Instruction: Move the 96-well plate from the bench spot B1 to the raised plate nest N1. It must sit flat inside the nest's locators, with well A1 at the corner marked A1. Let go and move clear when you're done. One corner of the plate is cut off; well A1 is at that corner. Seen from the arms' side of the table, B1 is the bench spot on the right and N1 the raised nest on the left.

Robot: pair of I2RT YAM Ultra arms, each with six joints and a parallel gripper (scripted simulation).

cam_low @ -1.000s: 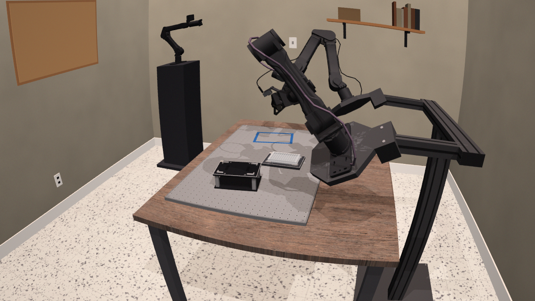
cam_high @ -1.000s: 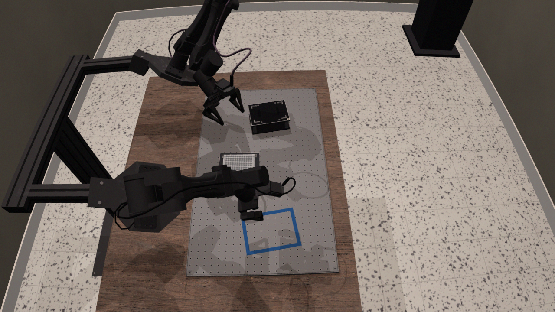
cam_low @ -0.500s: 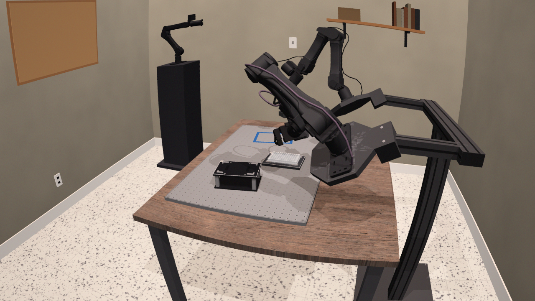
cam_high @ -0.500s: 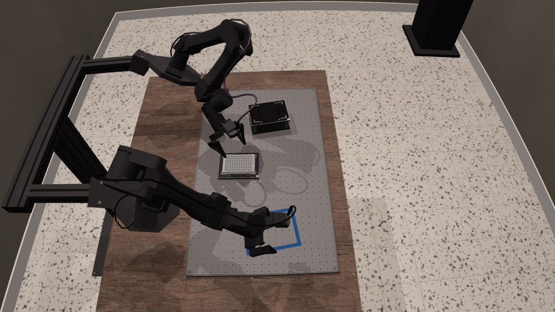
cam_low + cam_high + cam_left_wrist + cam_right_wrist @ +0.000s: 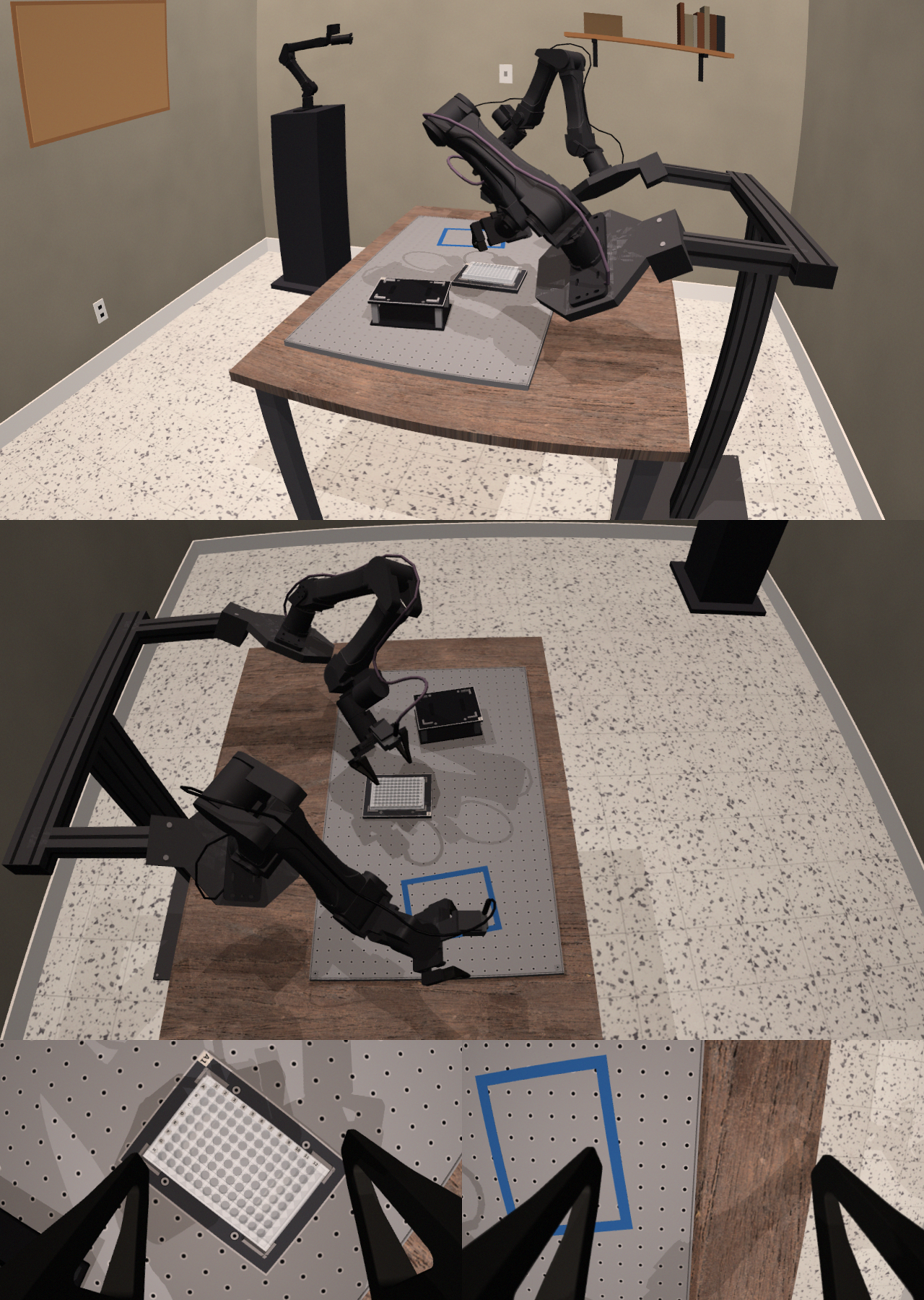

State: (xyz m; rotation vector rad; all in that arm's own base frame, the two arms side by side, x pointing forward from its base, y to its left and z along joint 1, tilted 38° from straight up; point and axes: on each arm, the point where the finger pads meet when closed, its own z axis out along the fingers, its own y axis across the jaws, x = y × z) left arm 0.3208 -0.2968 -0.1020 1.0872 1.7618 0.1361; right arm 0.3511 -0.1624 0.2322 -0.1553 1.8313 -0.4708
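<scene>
- The left hand (image 5: 393, 770) (image 5: 497, 244) (image 5: 240, 1150) is released, its fingers spread wide above the 96-well plate (image 5: 397, 792) (image 5: 489, 273) (image 5: 234, 1163), gripping nothing.
- From its wrist I see the plate lying between and beyond the fingertips, turned diagonally to them.
- The plate rests flat in a low black holder (image 5: 369, 812) (image 5: 519, 282) (image 5: 307, 1217), well A1 by the holder's A1 label (image 5: 428, 814) (image 5: 205, 1058).
- The raised nest (image 5: 447, 707) (image 5: 408, 290) stands apart from the plate on the same perforated surface (image 5: 523, 843) (image 5: 413, 355) (image 5: 79, 1112) (image 5: 660, 1130), holding no plate.
- The right hand (image 5: 471, 953) (image 5: 709, 1159) is also released, well apart from the plate, near the blue outline (image 5: 406, 895) (image 5: 442, 236) (image 5: 613, 1148).
</scene>
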